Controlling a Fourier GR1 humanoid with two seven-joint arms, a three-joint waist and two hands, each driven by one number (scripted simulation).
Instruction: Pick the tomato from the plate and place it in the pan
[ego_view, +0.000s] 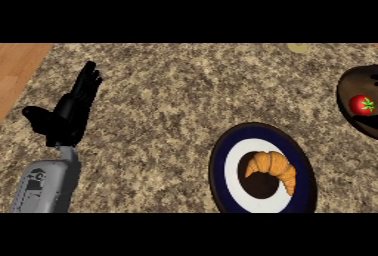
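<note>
Left hand (70, 112) is seen at the view's left, above its grey forearm (46, 186) — fingers straight and held together pointing up, thumb spread out to the side, nothing held; it is resting over the speckled stone counter (162, 100). The right hand is shown only by its black fingertips and thumb at the far right edge, by the tomato.

Toward the lower middle-right, a dark-rimmed plate (221, 170) with a white ring is found, and a croissant (273, 170) lies on it. No tomato is seen on that plate.

The tomato (362, 105) is found at the far right edge, inside a dark brown round vessel (347, 85) that is cut off by the frame; whether this is the pan or another plate cannot be told. It is well apart from the left hand.

Handling, as judged: the tomato is likely light, smooth-skinned and a bit slippery, soft enough to bruise — it is best taken across its round sides with fingers and thumb opposed, not by the stem.

Look: small, round, bright red, with a green star-shaped calyx on top; the right hand's black thumb is seen just below it.

A pale round object (297, 48) is partly seen at the top edge.
</note>
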